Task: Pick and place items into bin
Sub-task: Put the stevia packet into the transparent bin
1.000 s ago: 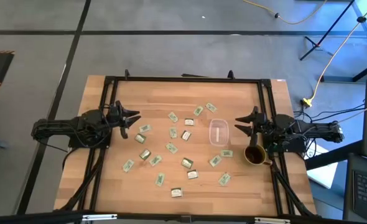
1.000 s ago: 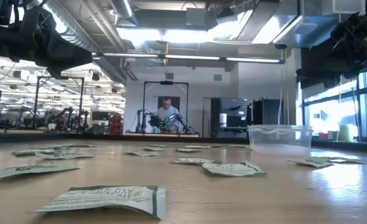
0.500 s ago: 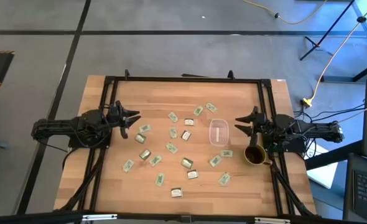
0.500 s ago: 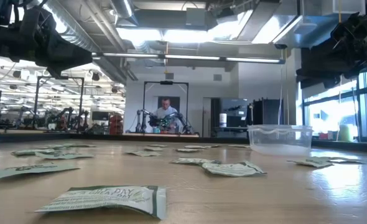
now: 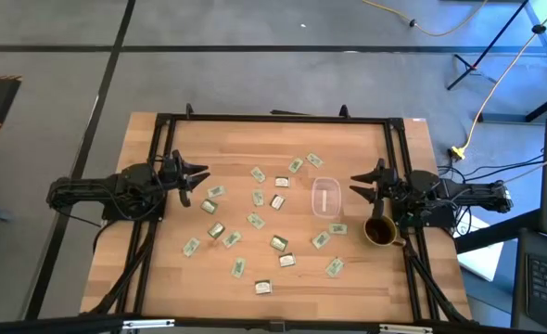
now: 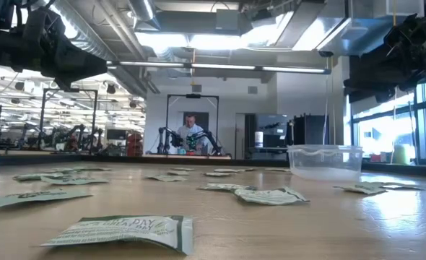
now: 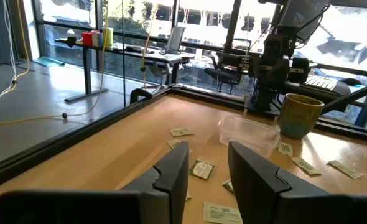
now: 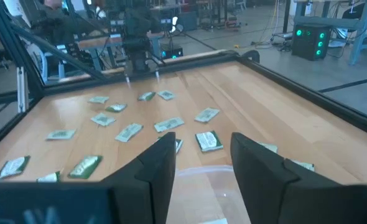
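Observation:
Several small pale green and white packets [image 5: 256, 220] lie flat, scattered over the middle of the wooden table [image 5: 255, 139]; the low view shows one close up [image 6: 126, 231]. The clear bin [image 5: 325, 198] stands on its base right of centre, also seen low [image 6: 325, 160]. My left gripper [image 5: 202, 177] hovers open at the table's left side, pointing level toward the packets [image 7: 202, 169]. My right gripper [image 5: 354, 186] hovers open at the right side, just beyond the bin [image 8: 202, 186]. Nothing lies between either pair of fingers.
An olive green mug [image 5: 379, 230] stands near the right edge, beside the bin and under my right arm; it also shows in the left wrist view [image 7: 301, 113]. A black frame [image 5: 273, 118] runs round the table. A person [image 6: 191, 130] works far behind the table.

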You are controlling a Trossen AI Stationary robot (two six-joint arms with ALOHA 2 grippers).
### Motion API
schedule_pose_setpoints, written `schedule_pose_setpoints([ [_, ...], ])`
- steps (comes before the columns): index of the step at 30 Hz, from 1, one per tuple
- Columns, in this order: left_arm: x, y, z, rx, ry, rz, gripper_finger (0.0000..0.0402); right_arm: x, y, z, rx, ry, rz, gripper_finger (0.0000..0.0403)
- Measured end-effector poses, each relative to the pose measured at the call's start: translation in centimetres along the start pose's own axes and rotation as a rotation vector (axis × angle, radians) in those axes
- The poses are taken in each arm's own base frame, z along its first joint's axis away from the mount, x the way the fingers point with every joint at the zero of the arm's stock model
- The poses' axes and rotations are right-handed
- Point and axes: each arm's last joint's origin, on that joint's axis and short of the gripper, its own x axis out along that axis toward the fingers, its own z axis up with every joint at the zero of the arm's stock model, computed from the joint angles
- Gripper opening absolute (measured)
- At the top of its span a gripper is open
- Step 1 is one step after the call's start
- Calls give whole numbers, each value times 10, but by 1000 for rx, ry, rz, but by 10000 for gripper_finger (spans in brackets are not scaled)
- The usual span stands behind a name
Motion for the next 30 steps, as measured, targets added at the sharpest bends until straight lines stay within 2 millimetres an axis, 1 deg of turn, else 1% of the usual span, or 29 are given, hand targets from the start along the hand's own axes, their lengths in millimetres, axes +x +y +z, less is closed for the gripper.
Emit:
schedule_pose_setpoints([
  [13,0,0,0,0,0,0,106,0,1,7,18,-74,11,157],
  [23,0,0,0,0,0,-1,106,0,1,7,13,-74,11,157],
  [25,0,0,0,0,0,0,106,0,1,8,-17,-81,11,157],
  [28,0,0,0,0,-1,5,106,-1,2,14,-62,-133,16,157],
  [30,0,0,0,0,-1,5,106,-4,3,23,-91,-152,19,157],
])
